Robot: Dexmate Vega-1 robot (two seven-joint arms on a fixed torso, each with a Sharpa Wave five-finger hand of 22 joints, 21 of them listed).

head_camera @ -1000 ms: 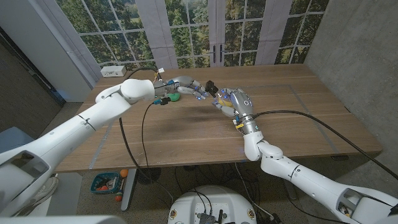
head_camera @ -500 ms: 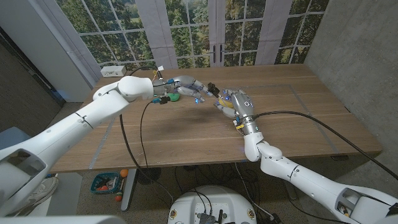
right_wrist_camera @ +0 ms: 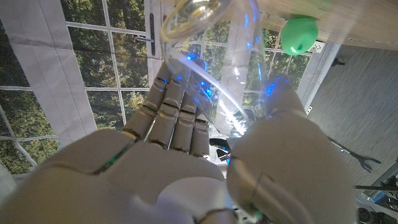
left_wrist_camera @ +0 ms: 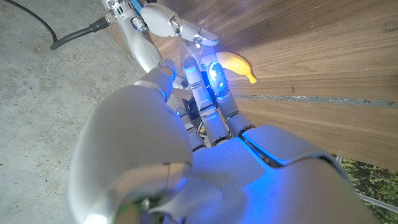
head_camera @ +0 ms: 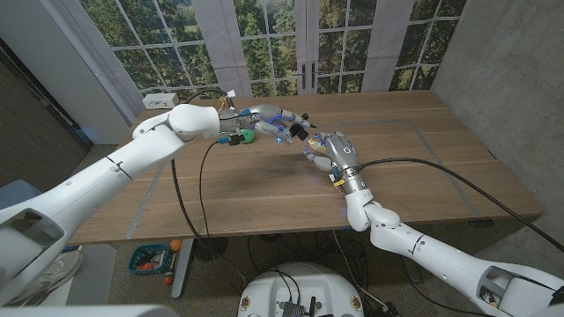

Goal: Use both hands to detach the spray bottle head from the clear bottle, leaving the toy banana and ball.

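My left hand (head_camera: 264,120) reaches over the table's far middle and pinches the black spray head (head_camera: 300,125) at its fingertips. Just right of it my right hand (head_camera: 335,148) grips the clear bottle (right_wrist_camera: 230,68). In the right wrist view the bottle's round rim is bare, with the fingers of my right hand (right_wrist_camera: 186,137) wrapped around its body. The green ball (head_camera: 249,136) (right_wrist_camera: 298,34) lies on the table beside my left hand. The yellow toy banana (head_camera: 315,159) (left_wrist_camera: 235,63) lies on the wood, partly hidden under my right hand. Past my left hand (left_wrist_camera: 205,124), the left wrist view shows the other hand's fingers.
A white box (head_camera: 159,99) with cables sits at the far left corner of the wooden table (head_camera: 423,158). Black cables hang from both arms. A basket of small things (head_camera: 154,260) stands on the floor below the near left edge.
My left hand has shifted a little to the right with the spray head. The right hand has sunk slightly toward the banana.
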